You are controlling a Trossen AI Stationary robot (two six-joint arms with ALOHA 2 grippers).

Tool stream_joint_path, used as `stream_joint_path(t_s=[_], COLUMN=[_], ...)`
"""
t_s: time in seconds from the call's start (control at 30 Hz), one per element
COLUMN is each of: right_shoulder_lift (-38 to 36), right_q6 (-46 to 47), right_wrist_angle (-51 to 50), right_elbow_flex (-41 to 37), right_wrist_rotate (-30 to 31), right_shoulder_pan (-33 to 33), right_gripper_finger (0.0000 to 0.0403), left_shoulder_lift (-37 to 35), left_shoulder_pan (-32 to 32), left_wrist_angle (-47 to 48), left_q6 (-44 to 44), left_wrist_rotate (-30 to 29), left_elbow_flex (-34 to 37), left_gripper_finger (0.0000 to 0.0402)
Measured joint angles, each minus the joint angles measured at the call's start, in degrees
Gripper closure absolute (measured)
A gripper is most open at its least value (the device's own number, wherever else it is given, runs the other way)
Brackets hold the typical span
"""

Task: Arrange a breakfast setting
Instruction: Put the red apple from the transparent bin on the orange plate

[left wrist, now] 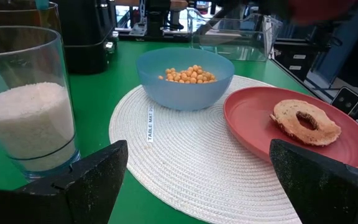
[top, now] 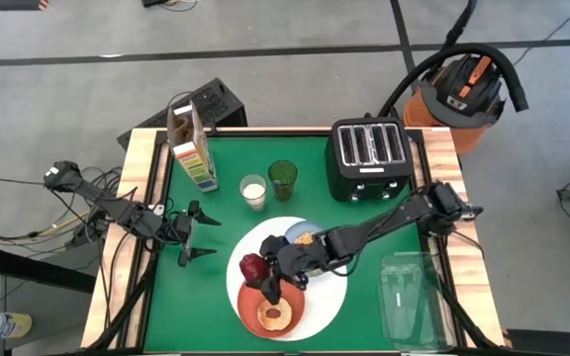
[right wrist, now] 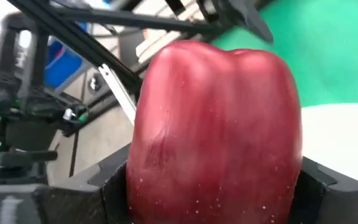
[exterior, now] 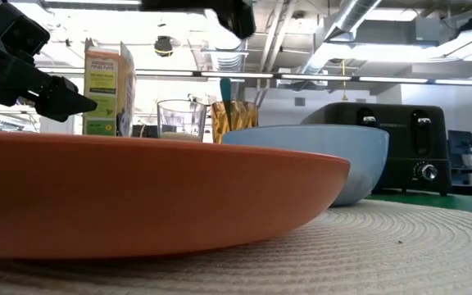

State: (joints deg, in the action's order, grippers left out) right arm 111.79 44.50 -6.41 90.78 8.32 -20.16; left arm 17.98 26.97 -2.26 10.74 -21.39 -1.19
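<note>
The right end effector (top: 256,269) pinches a red apple (top: 253,266) above the orange plate (top: 249,309) (a bagel (top: 274,316) lies on it), which sits on the white table mat. The blue bowl (left wrist: 185,81) holds cereal just beside. The left end effector (top: 203,237) hovers spread over the green desk (top: 236,163).
</note>
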Motion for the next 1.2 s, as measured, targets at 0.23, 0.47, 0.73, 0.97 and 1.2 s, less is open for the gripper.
stream_joint_path(t_s=[0.23, 0.47, 0.73, 0.97, 1.2], right_shoulder_lift=[1.11, 0.98, 0.98, 2.01, 1.95], right_q6=[5.29, 8.52, 11.18, 11.18, 10.50], right_wrist_angle=[-5.70, -9.50, -14.56, -14.07, -14.53], right_elbow_flex=[0.00, 0.01, 0.02, 0.02, 0.02], right_wrist_rotate=[-2.26, -4.41, -6.26, -7.79, -8.23], right_shoulder_pan=[-0.40, -0.30, -0.46, -0.44, -0.73], right_gripper_finger=[0.0101, 0.0101, 0.0101, 0.0088, 0.0086], left_shoulder_lift=[0.01, 0.00, -0.01, 0.01, 0.00], left_shoulder_pan=[-0.01, 0.01, 0.00, 0.00, -0.01], left_wrist_angle=[-0.01, 0.00, -0.02, 0.00, -0.01], left_q6=[0.00, 0.00, 0.00, 0.00, 0.00], left_wrist_rotate=[0.00, 0.00, 0.00, 0.00, 0.00], left_elbow_flex=[0.00, 0.00, 0.00, 0.00, 0.00], left_gripper_finger=[0.0023, 0.0023, 0.0023, 0.0023, 0.0023])
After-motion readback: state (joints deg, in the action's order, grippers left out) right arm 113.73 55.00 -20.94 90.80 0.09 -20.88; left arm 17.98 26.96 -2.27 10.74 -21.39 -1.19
